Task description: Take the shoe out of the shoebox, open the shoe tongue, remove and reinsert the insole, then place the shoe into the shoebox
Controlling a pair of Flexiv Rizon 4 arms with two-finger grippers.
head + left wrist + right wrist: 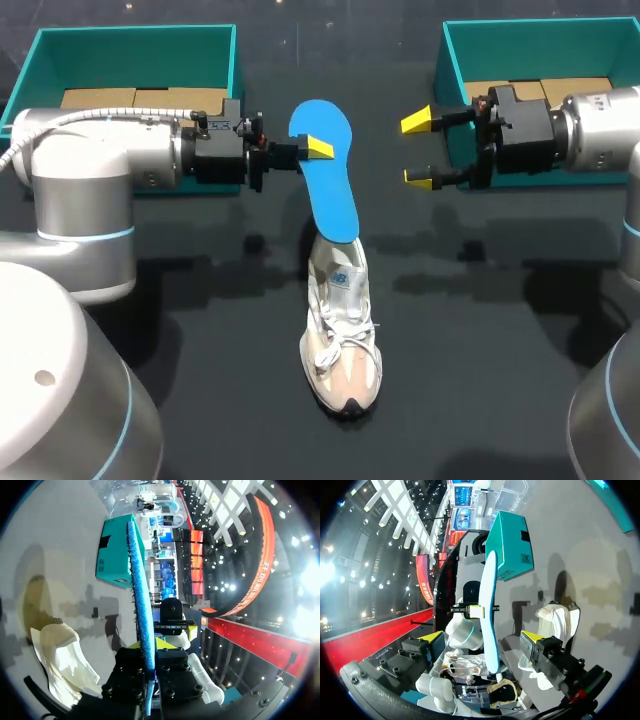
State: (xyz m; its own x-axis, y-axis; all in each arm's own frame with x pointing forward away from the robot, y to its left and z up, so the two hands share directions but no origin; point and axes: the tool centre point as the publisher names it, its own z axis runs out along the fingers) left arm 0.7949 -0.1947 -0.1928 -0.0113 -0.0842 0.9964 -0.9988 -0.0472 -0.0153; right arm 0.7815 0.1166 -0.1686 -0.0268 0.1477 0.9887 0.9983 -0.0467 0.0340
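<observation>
The shoe (340,345) stands out of its box, mid-table toward the near edge. The left gripper (318,148) pinches the blue insole (328,170), held roughly level in the air, clear of the shoe's opening, so removal looks done. The right gripper (418,150) hangs spread and empty by the far-right shoebox (530,40). Reinserting and boxing remain.

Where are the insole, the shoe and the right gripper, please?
insole (330,195), head view, on its blue middle.
shoe (342,340), head view, on its laced upper.
right gripper (419,150), head view, midway between its open yellow tips.
</observation>
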